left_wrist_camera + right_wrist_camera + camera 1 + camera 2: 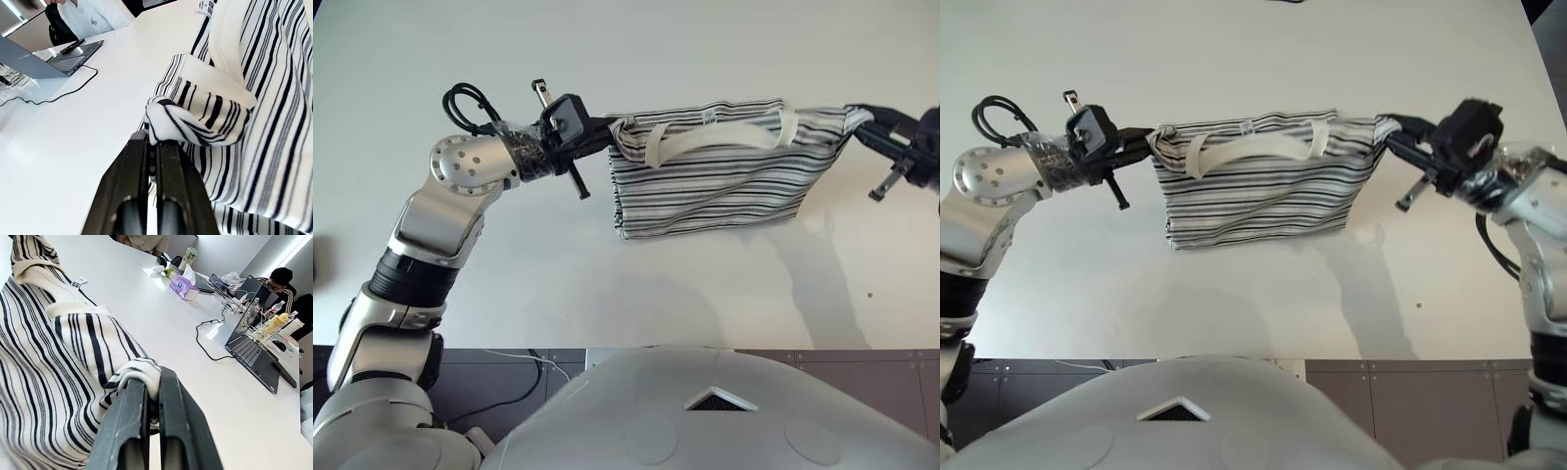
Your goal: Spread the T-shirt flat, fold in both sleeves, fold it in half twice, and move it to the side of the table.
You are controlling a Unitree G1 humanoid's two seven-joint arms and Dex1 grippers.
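folded striped t-shirt (1258, 186) held taut over white table (1234, 59), long axis 9-to-3 o'clock, hanging twd 6. left gripper (1149, 141) pinches its 9 o'clock top corner, right gripper (1392, 133) the 3 o'clock one.

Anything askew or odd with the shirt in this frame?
Nothing damaged or spilled. The T-shirt is held stretched between the left gripper and the right gripper, each shut on an upper corner. Its lower edge slants, lower toward the left gripper, and a diagonal wrinkle crosses the stripes.
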